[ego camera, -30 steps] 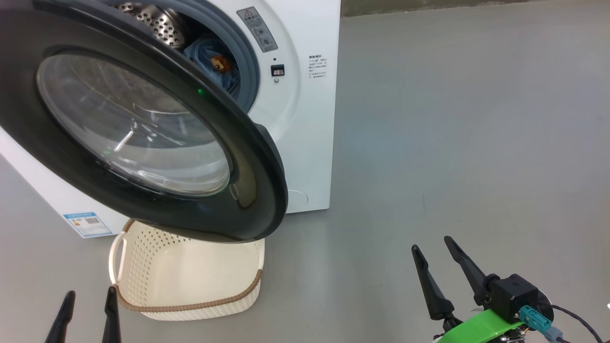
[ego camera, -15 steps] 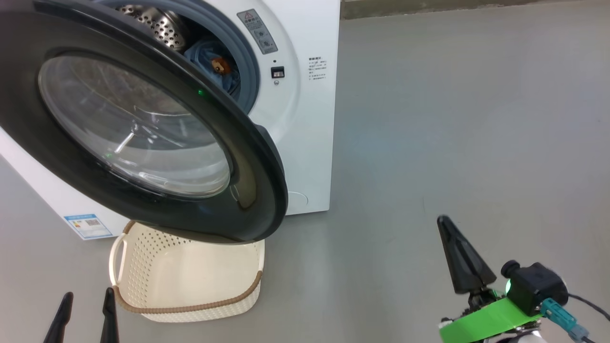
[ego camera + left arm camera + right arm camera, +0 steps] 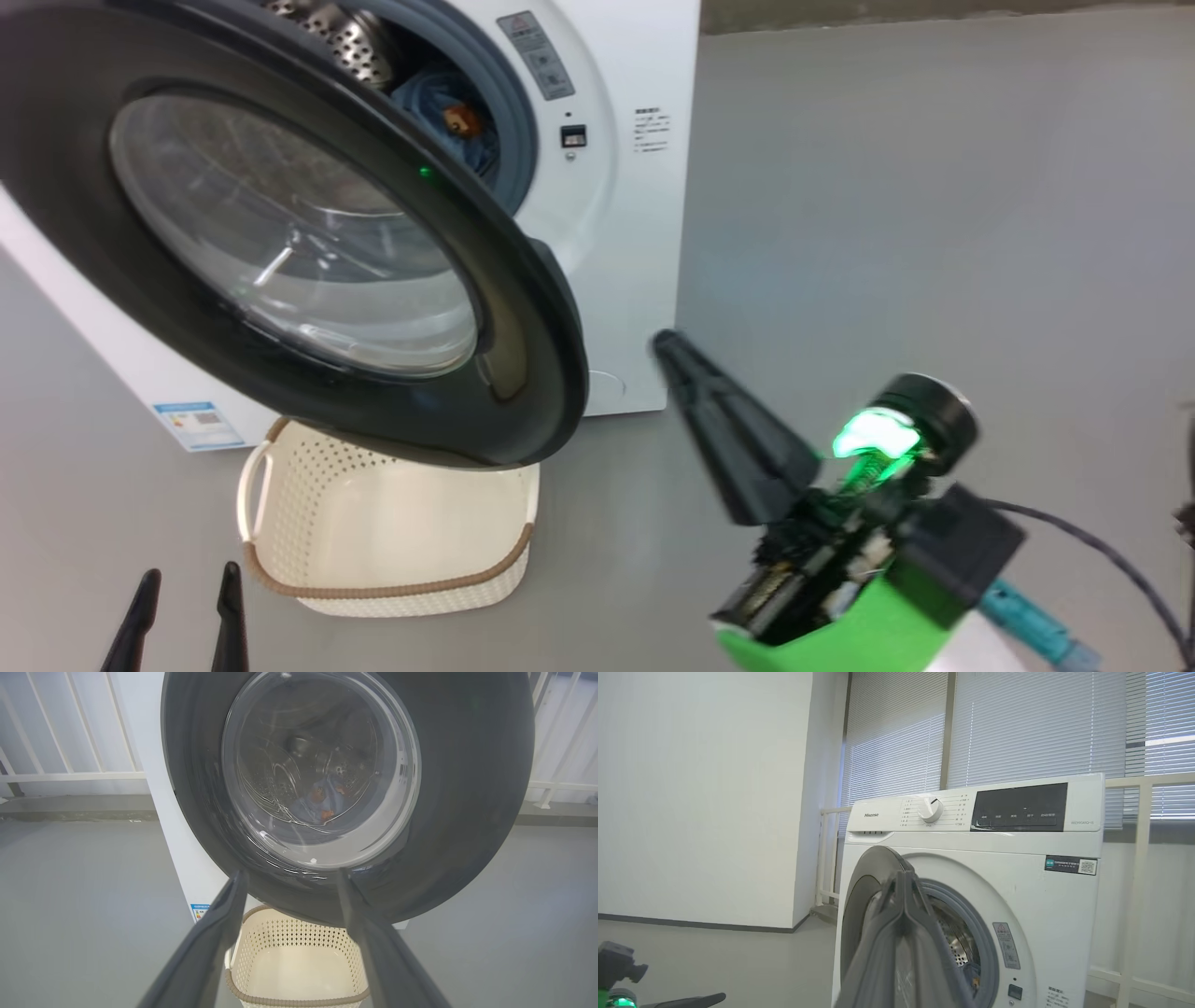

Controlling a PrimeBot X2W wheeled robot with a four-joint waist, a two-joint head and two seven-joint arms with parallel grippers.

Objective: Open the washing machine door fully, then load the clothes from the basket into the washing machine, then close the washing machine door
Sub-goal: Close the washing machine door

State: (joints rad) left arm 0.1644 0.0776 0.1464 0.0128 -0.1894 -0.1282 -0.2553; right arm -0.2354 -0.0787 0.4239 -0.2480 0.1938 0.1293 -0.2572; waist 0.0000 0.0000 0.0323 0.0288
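The door (image 3: 532, 317) stood swung out from the washer (image 3: 644, 233), its free edge toward the robot's right. Its black ring and glass bowl hung above the basket (image 3: 392, 590). The basket sat on the grey floor (image 3: 934, 233) just in front of the washer, partly under the door, and its inside looked bare in the head and left wrist views. The clothes (image 3: 453, 112) lay inside the drum (image 3: 350, 37): blue fabric with an orange patch showed past the door's edge, behind the grey gasket (image 3: 523, 140). Through the glass in the left wrist view a blue and orange bundle showed too, blurred by reflections, so it was probably the same clothes.

The left gripper (image 3: 189, 571) was low at the left, near the basket's near left corner but apart from it. Its fingers were spread, with nothing between them. In its wrist view the two fingers pointed up at the door's lower part, with the basket showing between them.

The right gripper (image 3: 665, 341) was raised to the right of the door, its fingers pressed together into one dark wedge and pinching nothing. In the head view its tip showed against the washer's lower right edge, apart from the door. A green light (image 3: 873, 434) glowed on its wrist. In the right wrist view the joined fingers pointed toward the door's edge and the opening, with the dial (image 3: 930, 809) and dark panel (image 3: 1017, 807) above.
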